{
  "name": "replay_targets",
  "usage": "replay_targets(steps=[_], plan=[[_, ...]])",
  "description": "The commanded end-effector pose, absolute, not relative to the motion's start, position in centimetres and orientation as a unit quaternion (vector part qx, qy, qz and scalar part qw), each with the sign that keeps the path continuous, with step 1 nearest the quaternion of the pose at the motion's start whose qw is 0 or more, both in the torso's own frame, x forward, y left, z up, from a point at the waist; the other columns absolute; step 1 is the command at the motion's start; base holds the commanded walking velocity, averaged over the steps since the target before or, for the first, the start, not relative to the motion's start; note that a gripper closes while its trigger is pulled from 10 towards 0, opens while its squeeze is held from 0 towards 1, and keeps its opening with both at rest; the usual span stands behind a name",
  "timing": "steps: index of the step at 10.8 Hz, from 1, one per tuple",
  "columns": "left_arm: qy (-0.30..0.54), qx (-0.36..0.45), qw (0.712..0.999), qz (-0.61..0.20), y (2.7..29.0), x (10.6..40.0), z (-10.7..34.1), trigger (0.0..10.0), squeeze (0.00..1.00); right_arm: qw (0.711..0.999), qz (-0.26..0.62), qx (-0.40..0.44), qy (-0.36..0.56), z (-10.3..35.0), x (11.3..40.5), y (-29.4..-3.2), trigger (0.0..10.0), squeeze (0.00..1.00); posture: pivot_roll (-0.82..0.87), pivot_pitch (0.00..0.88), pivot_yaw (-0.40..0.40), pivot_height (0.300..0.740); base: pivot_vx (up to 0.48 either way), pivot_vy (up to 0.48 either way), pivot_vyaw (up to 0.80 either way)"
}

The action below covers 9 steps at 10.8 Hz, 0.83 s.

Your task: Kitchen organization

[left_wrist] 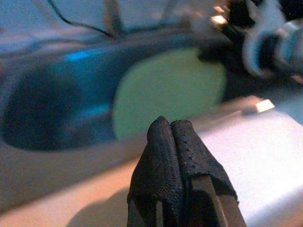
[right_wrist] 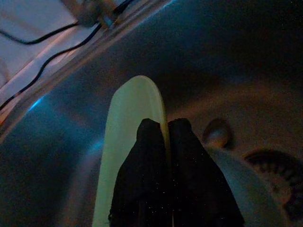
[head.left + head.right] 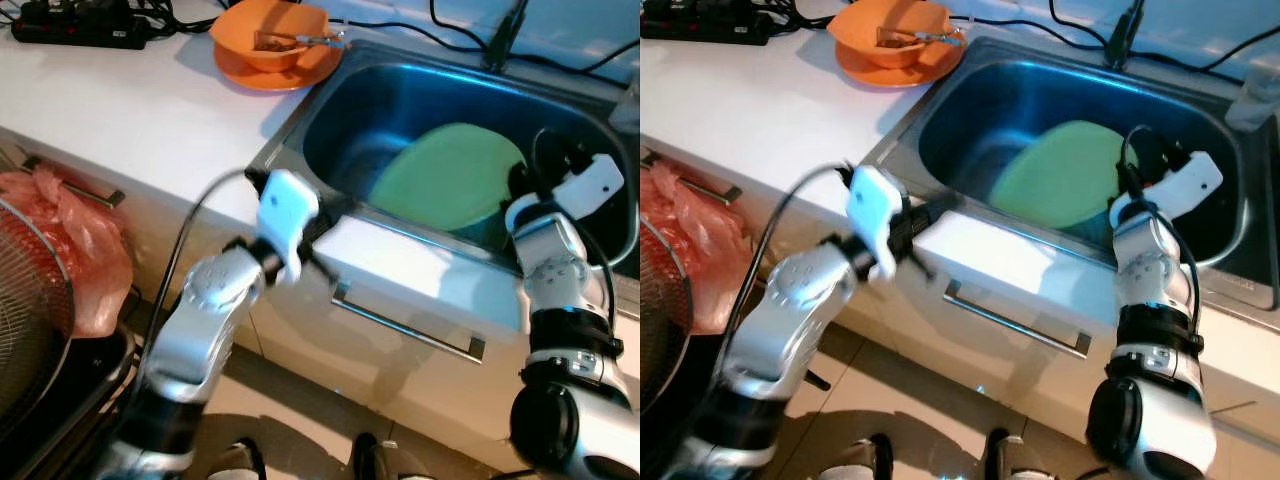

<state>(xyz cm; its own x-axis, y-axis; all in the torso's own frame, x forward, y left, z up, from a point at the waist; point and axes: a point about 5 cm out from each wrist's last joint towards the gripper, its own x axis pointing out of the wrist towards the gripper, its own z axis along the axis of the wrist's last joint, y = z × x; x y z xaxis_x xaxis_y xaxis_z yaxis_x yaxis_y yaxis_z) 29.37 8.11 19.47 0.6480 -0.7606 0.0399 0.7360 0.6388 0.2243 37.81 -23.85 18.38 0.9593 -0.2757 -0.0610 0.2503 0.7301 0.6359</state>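
A light green plate leans tilted inside the steel sink. My right gripper reaches down into the sink at the plate's right rim. In the right wrist view its fingers are pinched shut on the edge of the green plate. My left gripper hovers over the sink's front left corner, shut with nothing in it. Its closed fingertips point toward the green plate.
An orange bowl with a utensil sits on an orange dish behind the sink's left corner. A black power strip and cables lie on the white counter. A drawer handle runs below. A red bag and wire basket stand left.
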Motion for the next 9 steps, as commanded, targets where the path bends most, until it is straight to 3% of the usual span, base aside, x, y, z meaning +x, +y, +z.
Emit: replay_targets(steps=[1, 3, 4, 5, 8, 9], plan=[[-0.059, 0.091, 0.891, -0.441, 7.8, 28.8, 19.6, 10.0, 0.0, 0.93, -0.14, 0.338, -0.028, 18.2, 38.0, -23.9, 0.0, 0.0, 0.0, 0.21, 0.028, 0.74, 0.0, 0.0, 0.0], [-0.048, 0.102, 0.886, -0.449, 8.4, 28.8, 19.8, 10.0, 0.0, 0.934, -0.135, 0.331, -0.014, 17.7, 39.1, -22.6, 0.0, 0.0, 0.03, 0.22, 0.052, 0.74, 0.0, 0.0, 0.0], [-0.047, 0.105, 0.887, -0.448, 8.8, 28.9, 20.2, 10.0, 0.0, 0.945, -0.115, 0.308, -0.008, 18.1, 39.9, -21.4, 4.6, 0.0, 0.05, 0.223, 0.059, 0.74, 0.0, 0.0, 0.0], [-0.045, 0.107, 0.887, -0.447, 8.9, 28.9, 20.3, 10.0, 0.0, 0.949, -0.107, 0.297, -0.005, 18.4, 40.2, -20.9, 10.0, 0.0, 0.06, 0.224, 0.059, 0.74, 0.0, 0.0, 0.0], [-0.042, 0.107, 0.887, -0.447, 8.8, 28.8, 20.4, 10.0, 0.0, 0.951, -0.092, 0.295, -0.006, 18.8, 40.8, -19.9, 10.0, 0.03, 0.06, 0.222, 0.059, 0.74, 0.0, 0.0, 0.0], [-0.038, 0.107, 0.888, -0.446, 8.8, 28.7, 20.3, 10.0, 0.0, 0.948, -0.087, 0.305, -0.005, 18.6, 40.8, -19.6, 10.0, 1.0, 0.06, 0.221, 0.061, 0.74, 0.0, 0.0, 0.0]])
